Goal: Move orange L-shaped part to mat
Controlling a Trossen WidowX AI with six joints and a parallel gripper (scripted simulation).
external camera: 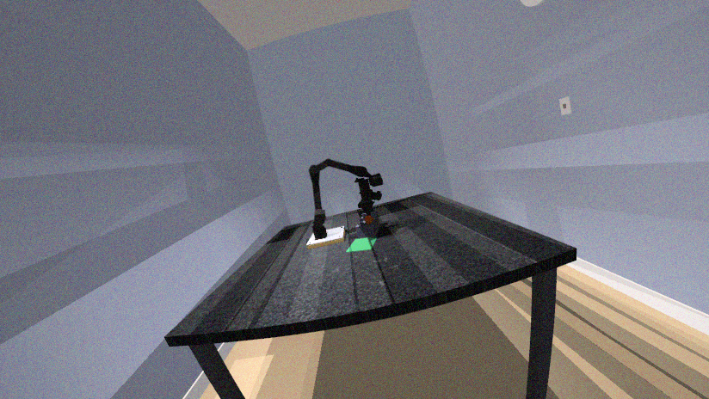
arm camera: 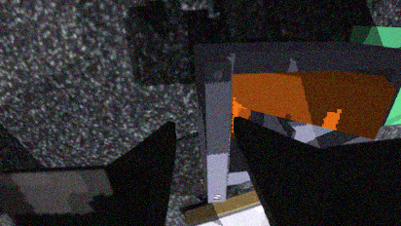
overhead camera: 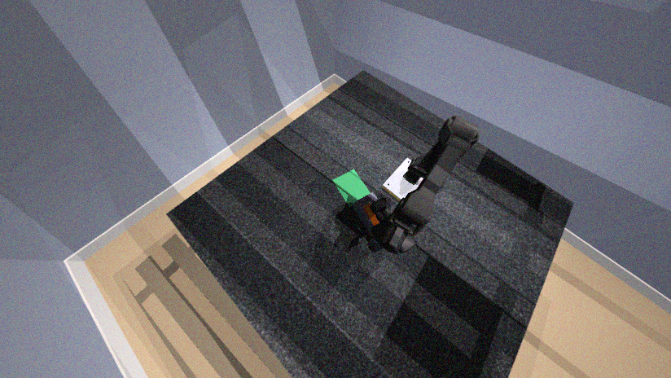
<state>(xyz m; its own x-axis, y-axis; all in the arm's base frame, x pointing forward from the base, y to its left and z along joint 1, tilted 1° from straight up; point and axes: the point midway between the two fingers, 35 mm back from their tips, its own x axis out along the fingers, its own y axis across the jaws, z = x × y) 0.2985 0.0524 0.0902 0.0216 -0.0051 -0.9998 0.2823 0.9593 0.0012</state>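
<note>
The orange L-shaped part (arm camera: 302, 94) (overhead camera: 372, 214) (external camera: 368, 218) lies in the pocket of the grey tray (arm camera: 216, 112). In the wrist view its broad face looks tilted, with the far end raised. My gripper (arm camera: 204, 126) (overhead camera: 363, 220) (external camera: 366, 214) is partly open and holds nothing. Its fingers straddle the tray's left wall: the right finger is down on the near end of the part, and the left finger is outside the tray over the table. The green mat (arm camera: 380, 36) (overhead camera: 351, 185) (external camera: 360, 243) lies just beyond the tray.
The arm's white base plate (overhead camera: 399, 180) (external camera: 327, 236) sits close behind the tray on the dark table (overhead camera: 281, 243) (external camera: 422, 267). The arm reaches over the tray from above.
</note>
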